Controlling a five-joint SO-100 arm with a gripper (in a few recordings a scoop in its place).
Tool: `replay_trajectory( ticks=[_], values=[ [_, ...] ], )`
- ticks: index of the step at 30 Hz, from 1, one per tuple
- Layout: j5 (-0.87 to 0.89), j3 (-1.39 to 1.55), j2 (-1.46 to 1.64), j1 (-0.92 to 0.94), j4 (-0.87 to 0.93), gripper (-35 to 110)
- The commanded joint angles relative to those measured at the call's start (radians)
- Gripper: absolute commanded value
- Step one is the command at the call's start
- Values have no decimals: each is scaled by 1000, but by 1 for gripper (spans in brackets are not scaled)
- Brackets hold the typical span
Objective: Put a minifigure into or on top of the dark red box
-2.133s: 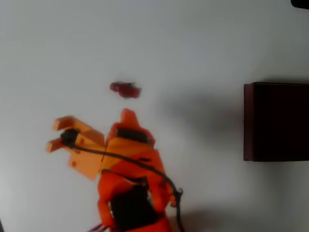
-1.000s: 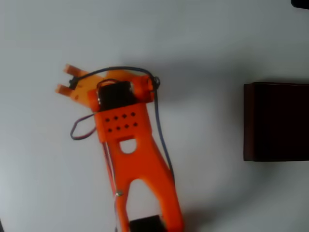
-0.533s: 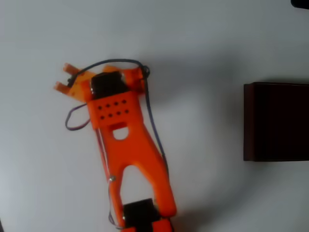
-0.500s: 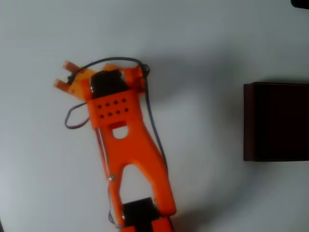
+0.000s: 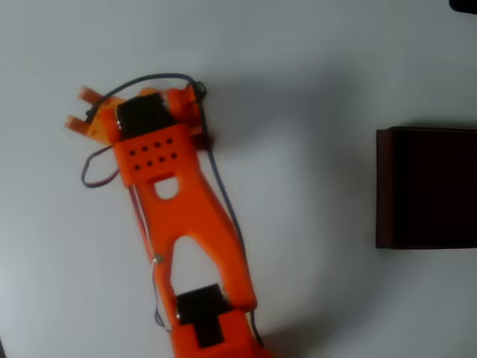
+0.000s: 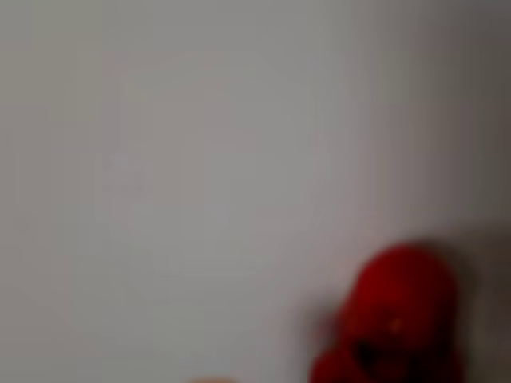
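Note:
The minifigure (image 5: 206, 140) shows as a small red sliver on the white table, right against the right side of my orange wrist (image 5: 149, 134). In the wrist view the minifigure (image 6: 399, 323) is a blurred red blob at the bottom right, very close to the camera. My gripper's fingers are hidden under the wrist in the overhead view, so their opening cannot be read. The dark red box (image 5: 383, 186) stands at the right edge, far to the right of the arm, its inside nearly black.
My orange arm (image 5: 190, 231) stretches from the bottom edge up to the upper left, with a dark cable (image 5: 223, 201) looped along it. Plain white table (image 5: 313, 89) lies between the arm and the box.
The arm swung out over the minifigure and covered it. In the last half second the wrist shifted left and slightly up, uncovering a red sliver at its right side. The box has not moved.

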Motion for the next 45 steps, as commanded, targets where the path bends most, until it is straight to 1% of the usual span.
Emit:
replay_trajectory(
  ticks=[1, 8, 18, 38, 40, 43, 45],
  values=[
    [0, -35, 2, 5, 12, 19],
    [-11, -94, -52, 15, 28, 19],
    [-23, -72, -64, 40, 25, 19],
    [-34, -144, -150, 44, 35, 18],
    [-34, -153, -158, 44, 43, 17],
    [-35, -181, -178, 48, 61, 10],
    [-35, -238, -215, 52, 106, 6]
  ],
)
